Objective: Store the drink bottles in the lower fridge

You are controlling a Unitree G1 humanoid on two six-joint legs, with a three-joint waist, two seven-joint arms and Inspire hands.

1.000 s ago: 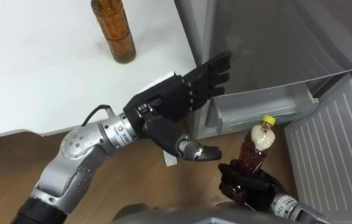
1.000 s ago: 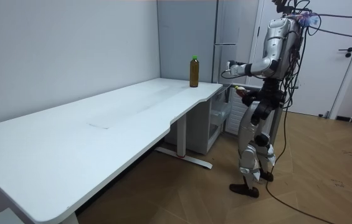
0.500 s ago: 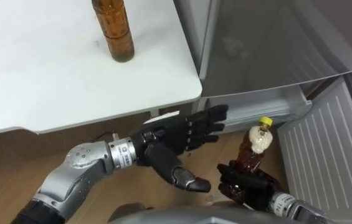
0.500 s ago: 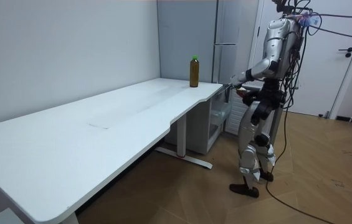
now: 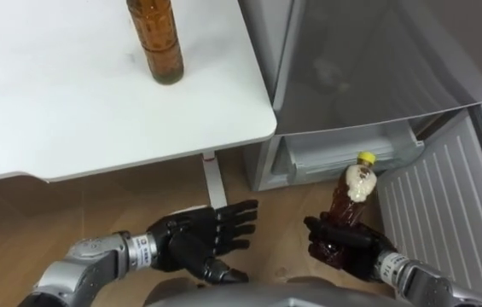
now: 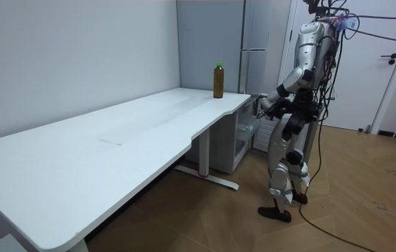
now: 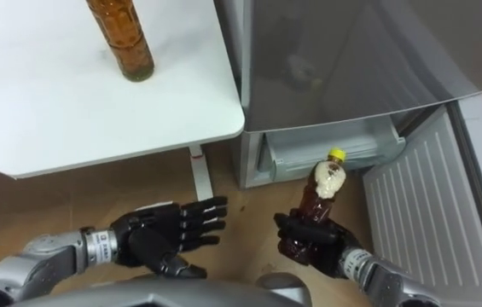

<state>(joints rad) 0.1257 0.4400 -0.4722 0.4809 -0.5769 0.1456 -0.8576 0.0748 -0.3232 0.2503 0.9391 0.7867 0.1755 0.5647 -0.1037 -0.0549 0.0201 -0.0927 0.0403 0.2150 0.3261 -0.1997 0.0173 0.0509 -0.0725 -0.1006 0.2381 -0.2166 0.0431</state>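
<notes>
Down comes the left hand (image 5: pixel 202 243), now below the white table (image 5: pixel 53 111) with its amber bottle (image 5: pixel 155 38), fingers spread and empty over the floor. Right hand (image 5: pixel 339 247) grips the yellow-capped bottle (image 5: pixel 356 183) upright, just before the open lower fridge (image 5: pixel 334 149)

I count two drinks: one amber bottle (image 5: pixel 155 43), one yellow-capped bottle (image 5: pixel 353 192). One white surface (image 5: pixel 53 102), one grey fridge (image 5: pixel 368 60).

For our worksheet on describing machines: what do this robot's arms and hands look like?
The left hand and right hand are black, with glossy segmented fingers. Each meets a silver metal wrist collar, then a rounded silver-grey forearm. The left collar bears a small label.
</notes>
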